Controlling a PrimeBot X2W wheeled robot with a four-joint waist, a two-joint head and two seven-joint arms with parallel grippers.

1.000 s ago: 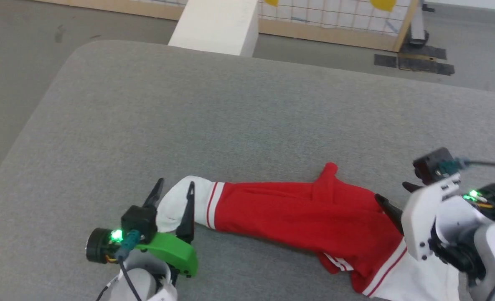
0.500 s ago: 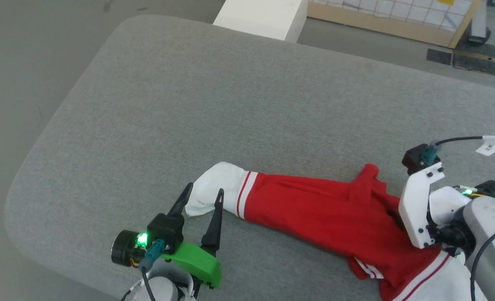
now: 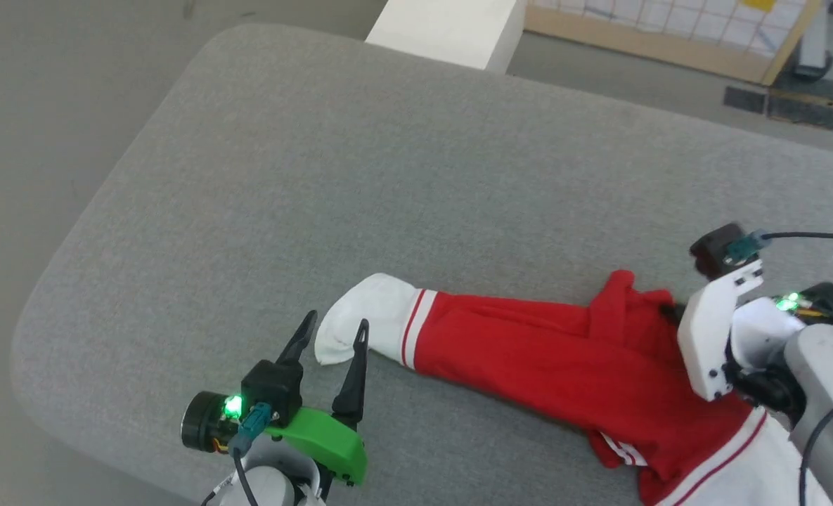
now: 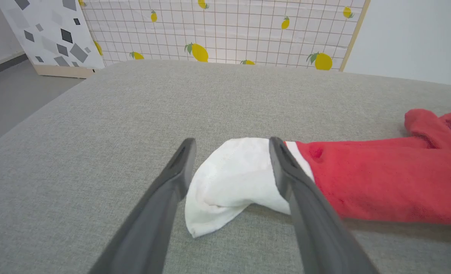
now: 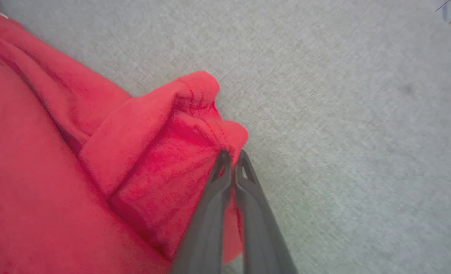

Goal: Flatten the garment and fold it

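Note:
The garment (image 3: 528, 351) lies bunched in a long red strip across the near part of the grey table, with a white sleeve (image 3: 370, 316) at its left end and white fabric with striped trim at the lower right. My left gripper (image 3: 337, 321) is open, its fingers on either side of the white sleeve's tip (image 4: 225, 179) without squeezing it. My right gripper (image 5: 231, 154) is shut, with its tips pinched on the hem of a raised red fold (image 5: 195, 99) at the strip's right end. Lettering and number are hidden.
The grey padded table (image 3: 388, 176) has a rounded corner at the left and a near edge just below my left wrist. A white block (image 3: 451, 28) stands beyond the far edge. A lemon-print panel (image 4: 217, 30) stands further back.
My right gripper has gone from open to shut on the red fold. The head camera has shifted. The left gripper stays open, with less of the sleeve between its fingers than before.

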